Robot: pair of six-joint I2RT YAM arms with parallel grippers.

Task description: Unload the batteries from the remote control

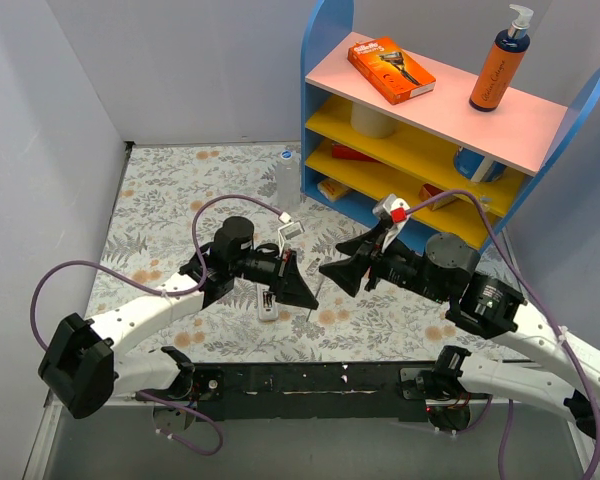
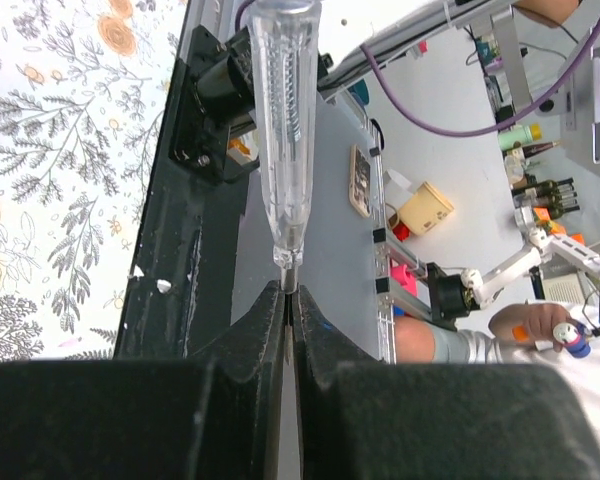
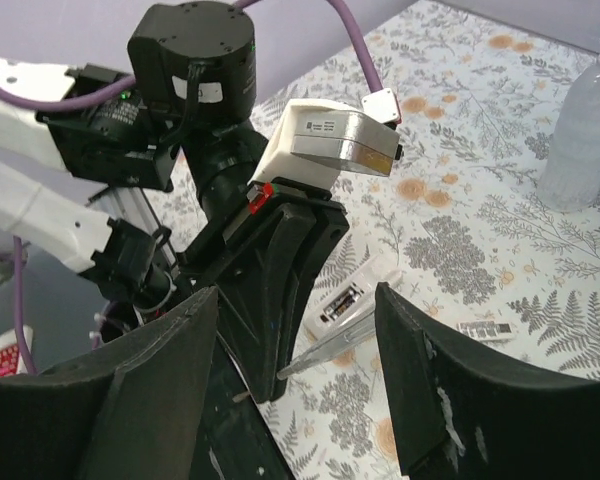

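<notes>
Two claws: left claw (image 2: 290,295) pinches a clear tool (image 2: 285,120), right claw (image 3: 295,292) gapes.

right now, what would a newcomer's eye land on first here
First, mid-table, the left pincer shut on the metal shaft of a clear screwdriver-like tool, nose to nose with the open right pincer. Close by, the white remote control lies on the floral table, and a blue shelf at the back right carries an orange box and an orange pump bottle.
</notes>
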